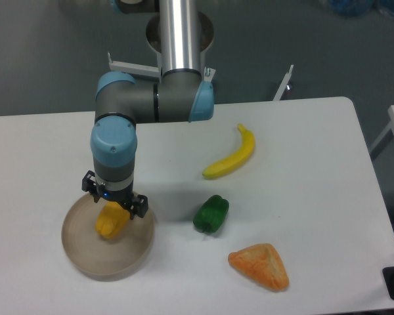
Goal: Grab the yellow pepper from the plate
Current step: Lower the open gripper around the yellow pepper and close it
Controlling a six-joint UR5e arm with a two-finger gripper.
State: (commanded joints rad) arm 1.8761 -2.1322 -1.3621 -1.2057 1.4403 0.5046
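Yellow pepper [110, 222] lies on beige plate [92, 259], front-left area of white worktop [302, 138]. End effector [115, 205] directly over pepper; cannot tell from this angle whether touching it. Green pepper [211, 214] just right of plate. Banana [232, 157] beyond it. Orange wedge [260, 266] front right.

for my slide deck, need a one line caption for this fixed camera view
UR5e gripper lowered over the yellow pepper on the plate.
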